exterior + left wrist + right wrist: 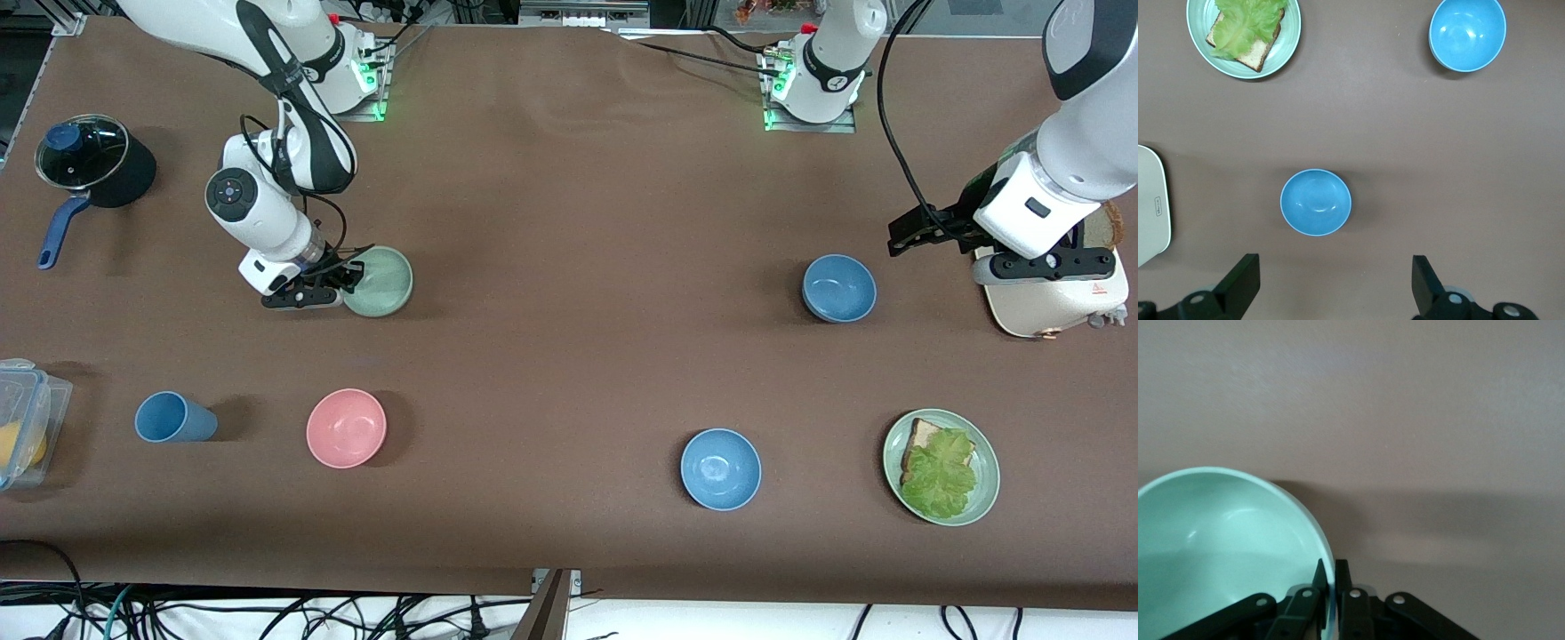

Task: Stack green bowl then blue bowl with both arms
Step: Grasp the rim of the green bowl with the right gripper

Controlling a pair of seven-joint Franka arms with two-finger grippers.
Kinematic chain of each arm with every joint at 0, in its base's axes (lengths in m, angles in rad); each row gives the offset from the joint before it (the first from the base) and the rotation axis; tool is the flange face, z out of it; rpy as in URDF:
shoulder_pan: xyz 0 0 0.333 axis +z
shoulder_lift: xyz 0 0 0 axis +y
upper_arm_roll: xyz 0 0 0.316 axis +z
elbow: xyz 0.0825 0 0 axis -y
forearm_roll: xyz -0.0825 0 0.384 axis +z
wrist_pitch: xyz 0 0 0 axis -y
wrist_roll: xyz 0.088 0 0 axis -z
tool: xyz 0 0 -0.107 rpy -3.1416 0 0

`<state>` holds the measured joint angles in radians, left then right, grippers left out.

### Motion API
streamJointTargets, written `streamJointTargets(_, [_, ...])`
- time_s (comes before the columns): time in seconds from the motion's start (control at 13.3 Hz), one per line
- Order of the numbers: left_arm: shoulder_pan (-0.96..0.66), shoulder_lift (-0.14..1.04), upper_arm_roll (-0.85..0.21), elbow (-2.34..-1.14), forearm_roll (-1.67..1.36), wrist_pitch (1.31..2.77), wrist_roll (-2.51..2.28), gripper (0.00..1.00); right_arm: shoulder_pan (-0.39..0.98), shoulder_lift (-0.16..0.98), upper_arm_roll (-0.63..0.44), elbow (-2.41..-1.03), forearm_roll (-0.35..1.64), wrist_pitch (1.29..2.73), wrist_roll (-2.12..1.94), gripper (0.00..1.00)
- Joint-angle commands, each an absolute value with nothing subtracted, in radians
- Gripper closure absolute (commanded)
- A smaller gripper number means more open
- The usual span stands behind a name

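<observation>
Front view: the right gripper [348,277] pinches the green bowl's [380,282] rim at its nine o'clock. The left gripper [920,233] hangs over the table, the blue bowl [838,288] at its seven o'clock.

Left wrist view: fingers [1238,283] spread wide, empty.

Right wrist view: fingers [1343,595] clamp the rim.

Your table [569,178] is covered in plain brown. The green bowl [382,281] sits with its rim between the pinched fingers of the right gripper [348,277]; toward the front camera from there lie a pink bowl [346,428] and an upright blue cup [174,418]. The blue bowl [838,288] rests beside the raised left gripper [907,236], a cream toaster [1058,298] under that arm's wrist. Nearer the camera sit a brighter blue bowl [720,468] and a plate [987,484] of bread and lettuce.
</observation>
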<state>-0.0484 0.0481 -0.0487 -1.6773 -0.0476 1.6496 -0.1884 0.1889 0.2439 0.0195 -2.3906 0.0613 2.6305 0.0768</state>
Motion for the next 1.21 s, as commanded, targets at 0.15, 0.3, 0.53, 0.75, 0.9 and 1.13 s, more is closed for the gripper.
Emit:
streamJointTargets(0.15, [-0.043, 0.057, -0.051, -1.654, -0.029, 1.631, -0.166, 0.0, 0.199, 0.239, 0.176, -2.105, 0.063, 2.305, 0.28, 1.0])
streamJointTargets(0.3, [-0.043, 0.057, -0.052, -1.654, -0.029, 1.631, -0.166, 0.0, 0.277, 0.314, 0.198, -1.975, 0.063, 2.261, 0.442, 1.0])
streamJointTargets(0.53, [-0.043, 0.057, -0.051, -1.654, -0.029, 1.631, -0.166, 0.0, 0.421, 0.466, 0.196, -1.795, 0.063, 2.27, 0.654, 1.0])
streamJointTargets(0.75, [-0.043, 0.057, -0.051, -1.654, -0.029, 1.631, -0.166, 0.0, 0.515, 0.573, 0.195, -1.704, 0.054, 2.348, 0.829, 1.0])
streamJointTargets(0.9, [-0.043, 0.057, -0.051, -1.654, -0.029, 1.631, -0.166, 0.0, 0.56, 0.616, 0.192, -1.706, 0.049, 2.443, 0.889, 1.0])
streamJointTargets(1.13, [-0.041, 0.057, -0.051, -1.654, -0.029, 1.631, -0.166, 0.0, 0.598, 0.661, 0.181, -1.706, 0.049, 2.528, 0.919, 1.0])
